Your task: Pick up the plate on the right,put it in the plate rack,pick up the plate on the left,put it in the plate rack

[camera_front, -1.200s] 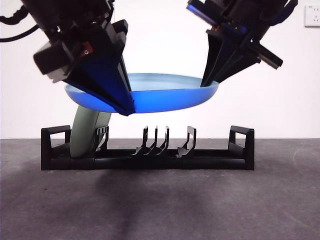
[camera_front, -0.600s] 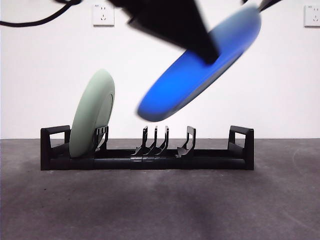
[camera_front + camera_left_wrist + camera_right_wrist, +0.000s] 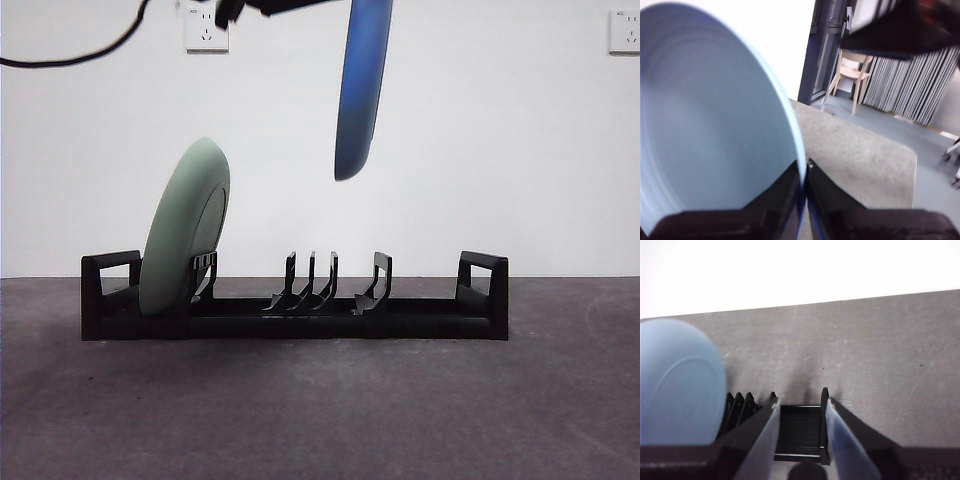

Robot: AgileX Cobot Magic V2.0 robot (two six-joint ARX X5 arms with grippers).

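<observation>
Blue plate point(image 3: 360, 85) rotated from flat to near-vertical, now hanging above plate rack point(image 3: 295, 305) | left hand point(image 3: 805, 172) clenched on its rim; right hand point(image 3: 801, 412) released, empty | judged: insertion pending | count: two plates, green plate point(image 3: 185, 228) racked; one rack

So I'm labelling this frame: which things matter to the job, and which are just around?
Job:
blue plate, held edge-on above the rack
left hand, shut on its rim
plate rack
green plate, already racked

Around:
wall sockets
chair
</observation>
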